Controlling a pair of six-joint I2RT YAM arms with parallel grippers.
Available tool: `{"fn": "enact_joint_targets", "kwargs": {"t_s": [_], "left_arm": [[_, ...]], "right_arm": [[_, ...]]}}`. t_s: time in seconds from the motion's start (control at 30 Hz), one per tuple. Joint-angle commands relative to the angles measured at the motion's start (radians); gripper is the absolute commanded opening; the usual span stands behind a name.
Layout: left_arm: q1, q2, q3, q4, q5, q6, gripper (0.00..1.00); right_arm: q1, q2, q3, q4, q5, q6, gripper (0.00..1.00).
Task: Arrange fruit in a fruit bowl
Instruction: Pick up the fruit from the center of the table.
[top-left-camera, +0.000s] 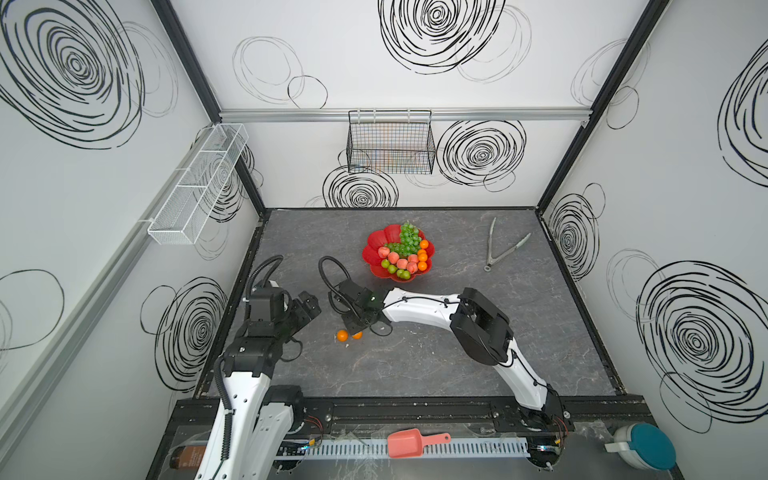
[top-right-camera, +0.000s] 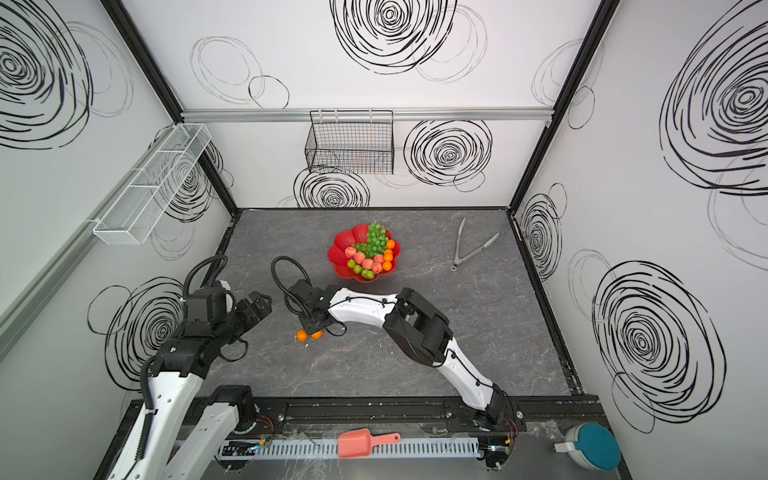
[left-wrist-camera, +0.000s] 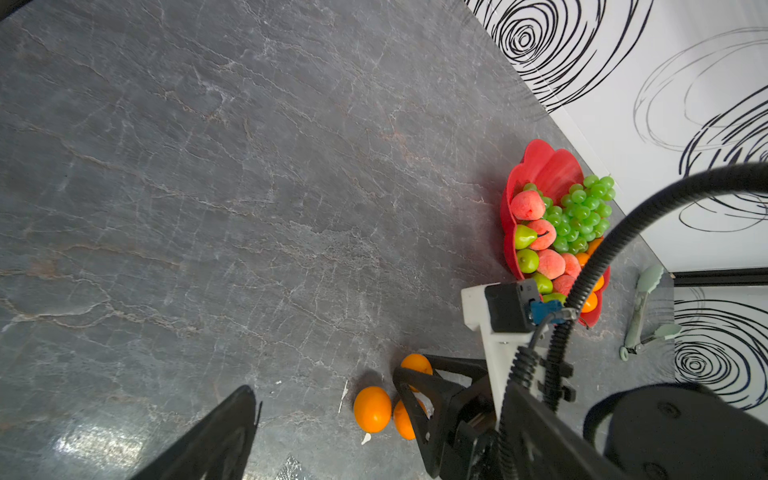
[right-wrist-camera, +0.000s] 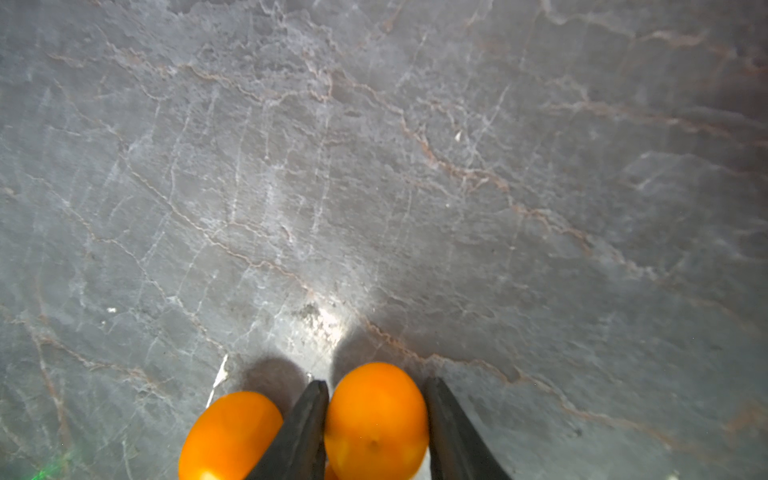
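- Step in hand: pick-up of a loose tangerine (right-wrist-camera: 376, 424) from the counter (top-left-camera: 457, 353). Most fruit (top-left-camera: 402, 263) already lies in the fruit bowl (top-left-camera: 376, 240).
- Right gripper (right-wrist-camera: 375, 382) stands over a small cluster left of the counter's middle, nearer the front edge. Its fingers (right-wrist-camera: 307, 428) grasp that tangerine, one pressed on each flank, and it is not yet lifted.
- A second tangerine (right-wrist-camera: 230, 436) sits just beside the outer face of one finger. The left wrist view shows a third tangerine (left-wrist-camera: 415, 362) partly behind the fingers.
- Left gripper (top-left-camera: 311, 309) hovers near the counter's left edge, fingers spread and empty.
- The fruit bowl stands at the counter's middle, nearer the rear edge and well apart from the cluster. Fruit fills its front and right, and its left rear petals are bare.
- Axis: the grasped tangerine looks slightly oval, with its longer axis seemingly along the fingers, so the grip spans the narrower width. A dark dimple on it faces up toward the wrist camera.
- Next move, as I judge it: a straight lift so the neighbours are not nudged, then a carry toward the rear. A low release over the bare petals should follow, since round fruit may roll off the pile.
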Motion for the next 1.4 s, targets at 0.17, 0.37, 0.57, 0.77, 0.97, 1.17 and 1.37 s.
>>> {"fn": "enact_joint_targets", "kwargs": {"t_s": [0.17, 0.37, 0.57, 0.77, 0.97, 1.17, 1.37], "left_arm": [[0.009, 0.012, -0.030, 0.107, 0.105, 0.019, 0.96], [0.005, 0.040, -0.033, 0.168, 0.181, 0.044, 0.96], [-0.021, 0.078, -0.035, 0.219, 0.213, 0.053, 0.96], [-0.086, 0.116, -0.045, 0.288, 0.242, 0.040, 0.96], [-0.239, 0.162, -0.045, 0.353, 0.179, 0.012, 0.96], [-0.360, 0.225, -0.045, 0.440, 0.167, -0.012, 0.96], [-0.438, 0.316, -0.012, 0.541, 0.165, -0.028, 0.96]], "right_arm": [[-0.013, -0.089, -0.046, 0.022, 0.020, 0.019, 0.37], [-0.037, -0.175, -0.139, 0.077, 0.010, 0.042, 0.35], [-0.061, -0.257, -0.251, 0.121, 0.005, 0.054, 0.33], [-0.087, -0.334, -0.353, 0.146, 0.012, 0.068, 0.33], [-0.119, -0.402, -0.433, 0.156, 0.012, 0.071, 0.33], [-0.171, -0.467, -0.489, 0.149, 0.013, 0.060, 0.33], [-0.247, -0.520, -0.496, 0.125, 0.029, 0.028, 0.32]]}}
